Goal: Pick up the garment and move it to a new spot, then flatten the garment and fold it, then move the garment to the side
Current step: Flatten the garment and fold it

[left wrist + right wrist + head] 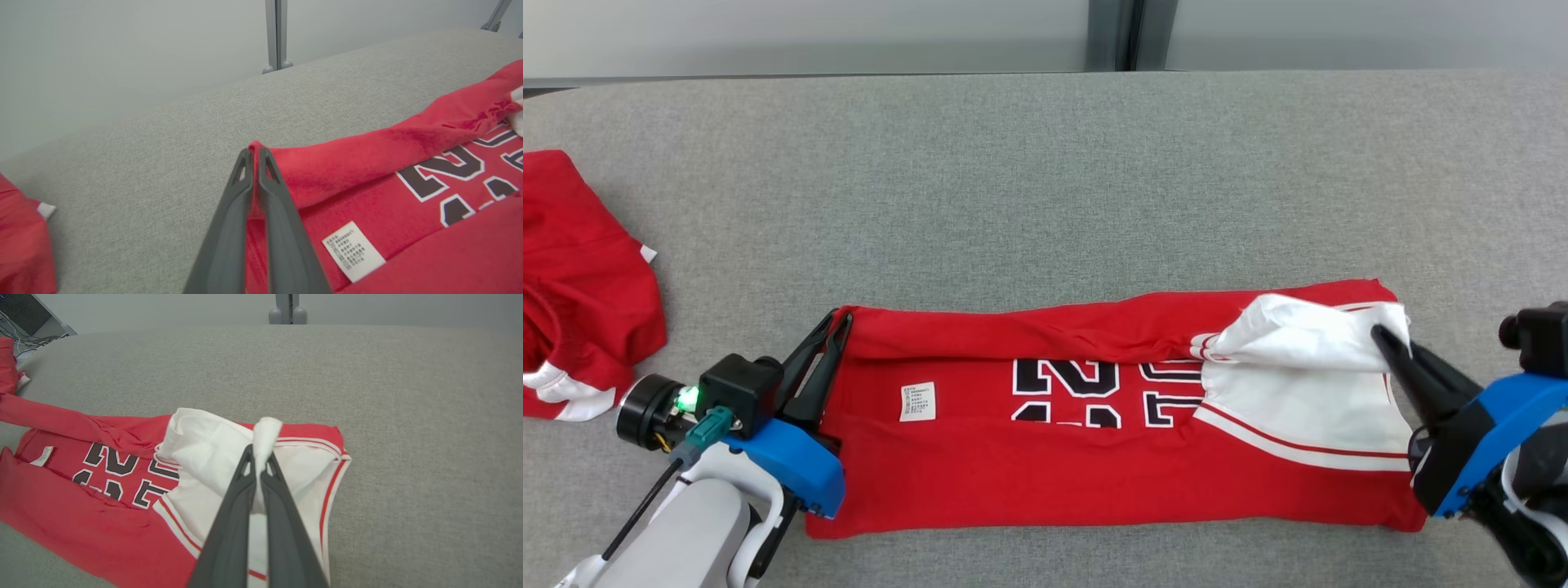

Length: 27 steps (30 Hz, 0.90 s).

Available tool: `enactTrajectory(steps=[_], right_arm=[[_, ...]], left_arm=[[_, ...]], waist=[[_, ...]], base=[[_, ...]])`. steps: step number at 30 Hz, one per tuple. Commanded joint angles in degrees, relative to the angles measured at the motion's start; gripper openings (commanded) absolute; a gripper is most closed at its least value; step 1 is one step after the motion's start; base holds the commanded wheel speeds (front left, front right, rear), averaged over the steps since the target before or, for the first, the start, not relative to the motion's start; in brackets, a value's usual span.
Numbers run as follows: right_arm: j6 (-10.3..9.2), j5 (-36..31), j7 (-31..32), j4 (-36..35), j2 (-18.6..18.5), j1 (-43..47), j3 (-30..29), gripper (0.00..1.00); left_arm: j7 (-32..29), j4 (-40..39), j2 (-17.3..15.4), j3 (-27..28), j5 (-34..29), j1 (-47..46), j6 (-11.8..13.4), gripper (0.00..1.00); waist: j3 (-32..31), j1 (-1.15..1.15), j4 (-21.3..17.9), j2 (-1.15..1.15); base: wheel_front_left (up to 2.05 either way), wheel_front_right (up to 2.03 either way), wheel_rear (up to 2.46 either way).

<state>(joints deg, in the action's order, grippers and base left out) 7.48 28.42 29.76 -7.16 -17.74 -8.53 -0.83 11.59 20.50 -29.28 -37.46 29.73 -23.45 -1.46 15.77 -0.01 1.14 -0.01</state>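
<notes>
The red garment [1094,465] lies at 6 o'clock on the worktop [1045,163]. Left claw [840,320] is clamped on its 9 o'clock corner, right claw [1382,333] on the white sleeve [1298,327] at 3, possibly that layer alone; uneven pulling could skew the fold

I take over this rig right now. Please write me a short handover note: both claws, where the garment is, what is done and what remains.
Left claw: shut on the jersey at its far left corner.
Right claw: shut on the white part at the jersey's far right corner.
Jersey: spread lengthwise on the table, near the robot's side. Its far edge is rolled over toward the number print. Another red garment lies at the table's left end.
Done: jersey laid out; a lengthwise fold seems under way.
Left: finish folding, then move the jersey to the side.
</notes>
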Motion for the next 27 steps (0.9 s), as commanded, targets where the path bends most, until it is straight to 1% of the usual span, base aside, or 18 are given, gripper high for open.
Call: enactTrajectory(steps=[1,4,5,6,7,11,14,17,19,22,24,27], right_arm=[[0.03,-0.2,0.4,-1.0,0.9,1.9,-0.4,0.00],[0.03,-0.8,0.7,-1.9,1.9,4.1,-0.3,0.00],[0.03,-1.0,0.9,-2.0,2.1,4.8,0.0,0.20],[0.03,-1.0,1.1,-1.9,2.2,5.5,0.4,0.97],[0.03,-0.9,1.6,-1.8,2.3,6.4,0.8,1.00],[0.03,-1.8,2.8,-1.9,2.6,9.0,0.8,1.00],[0.03,-2.9,2.9,-2.6,3.5,11.3,0.2,1.00],[0.03,-3.5,1.1,-3.2,4.7,12.5,-1.5,1.00],[0.03,-4.3,-0.8,-2.5,6.2,12.5,-3.3,1.00],[0.03,-6.9,-2.7,-1.1,9.1,12.2,-6.5,1.00],[0.03,-8.5,-3.9,0.5,10.7,11.2,-8.8,1.00],[0.03,-10.9,-6.2,3.2,12.9,9.0,-11.6,1.00]], left_arm=[[0.4,0.5,0.2,0.1,0.2,0.7,0.4,0.00],[0.8,1.2,0.6,0.2,0.7,1.3,0.6,0.00],[1.1,1.4,0.9,0.4,1.0,1.7,0.9,0.23],[1.2,1.8,1.2,0.6,1.3,2.1,1.1,0.85],[1.3,2.0,1.6,0.9,1.9,2.5,1.4,1.00],[1.9,2.3,2.8,2.1,3.7,4.1,2.3,1.00],[2.8,2.1,4.5,4.9,6.5,6.1,3.9,1.00],[3.3,1.1,6.1,7.8,8.1,8.2,5.5,1.00],[3.6,0.3,7.4,10.5,9.0,9.6,6.9,1.00],[3.6,-2.9,9.5,15.5,7.7,11.4,8.1,1.00],[3.6,-5.0,11.1,18.2,5.7,13.0,8.1,1.00],[3.6,-6.3,12.7,20.5,2.9,14.7,7.4,1.00]], waist=[[-0.3,0.01,-0.2,0.01],[-0.7,0.01,-0.5,0.01],[-0.9,0.01,-0.6,0.01],[-1.1,0.01,-0.6,0.01],[-1.3,0.01,-0.6,0.01],[-2.2,0.01,-0.5,0.01],[-3.3,0.01,-0.3,0.01],[-4.3,0.01,0.0,0.01],[-5.0,0.01,0.2,0.01],[-6.0,0.01,0.6,0.01],[-6.7,0.01,0.9,0.01],[-7.4,0.01,1.0,0.01]], base=[[0.00,0.00,0.00],[0.00,0.00,0.00],[0.00,0.00,0.00],[0.00,0.00,0.00],[0.00,0.00,0.00],[0.00,0.00,0.00],[0.00,0.00,0.00],[0.00,0.00,0.00],[0.00,0.00,0.00],[0.00,0.00,0.00],[0.00,0.00,0.00],[0.00,0.00,0.00]])
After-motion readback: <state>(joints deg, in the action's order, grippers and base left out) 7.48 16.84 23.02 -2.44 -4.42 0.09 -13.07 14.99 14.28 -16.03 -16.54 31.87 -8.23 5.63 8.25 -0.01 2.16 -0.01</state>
